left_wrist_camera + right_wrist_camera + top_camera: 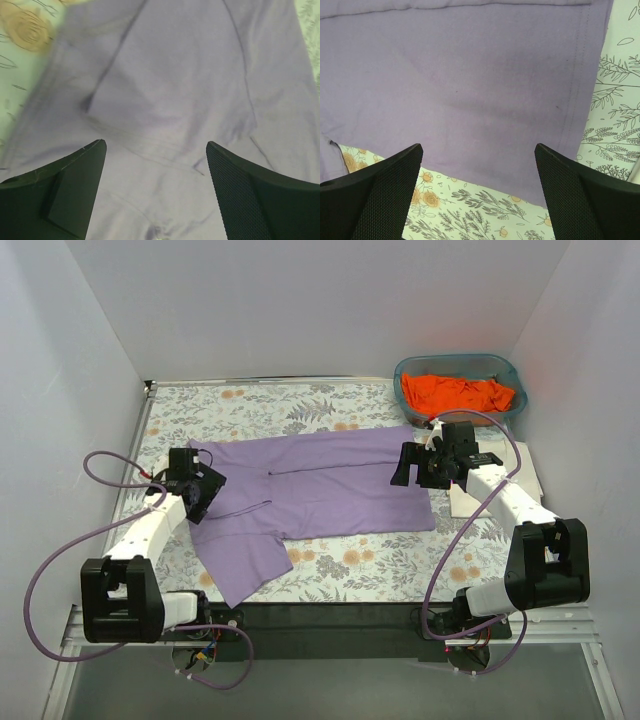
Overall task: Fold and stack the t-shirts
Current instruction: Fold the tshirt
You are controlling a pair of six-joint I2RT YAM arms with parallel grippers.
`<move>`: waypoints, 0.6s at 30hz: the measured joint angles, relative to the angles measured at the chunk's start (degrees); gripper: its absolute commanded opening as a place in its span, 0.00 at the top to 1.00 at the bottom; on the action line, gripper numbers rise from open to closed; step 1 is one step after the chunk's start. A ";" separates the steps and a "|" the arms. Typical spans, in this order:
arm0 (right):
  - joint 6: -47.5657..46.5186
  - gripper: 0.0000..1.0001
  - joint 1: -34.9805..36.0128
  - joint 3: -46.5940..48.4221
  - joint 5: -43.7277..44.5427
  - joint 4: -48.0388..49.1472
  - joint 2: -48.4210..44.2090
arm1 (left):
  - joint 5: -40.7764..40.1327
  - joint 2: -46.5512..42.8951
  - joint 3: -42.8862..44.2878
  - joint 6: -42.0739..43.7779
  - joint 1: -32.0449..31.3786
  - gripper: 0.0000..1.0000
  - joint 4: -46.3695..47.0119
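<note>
White walls (300, 300) close in a counter (330, 585) covered with a floral cloth (270, 405). At the far right corner stands a teal basket (455, 360), and an orange t-shirt (460, 393) lies crumpled inside it, filling most of the bottom.

The lavender t-shirt (330, 485) lies spread out across the middle of the counter, its long side running left to right. It is mostly flat, with a layer edge running along its upper half. At the left end one part juts out toward the near edge (whether it is a sleeve or a turned-out corner I cannot tell). The right end is a straight stitched hem, sharp in the right wrist view (460, 85); the left wrist view (170, 85) shows soft creases and overlapping layers. A cream t-shirt (463, 503), folded, sits just right of the lavender one, partly hidden under the right arm.

The left arm reaches forward from its base, and the left tool (212, 488) hangs over the left end of the lavender t-shirt, fingers apart with nothing between them (156, 165). The right arm bends inward. The right tool (410, 468) hovers over the shirt's right hem, its fingers spread wide and empty too (479, 170).
</note>
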 measured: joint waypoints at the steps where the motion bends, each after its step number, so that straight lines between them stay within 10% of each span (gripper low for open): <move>1: 0.00 0.17 0.00 0.00 -0.11 0.00 0.00 | -0.68 -0.26 -0.46 1.18 0.87 0.25 0.00; 18: 0.00 0.17 0.00 0.00 -1.57 0.00 0.02 | -1.07 7.13 -3.17 13.92 6.21 0.32 6.32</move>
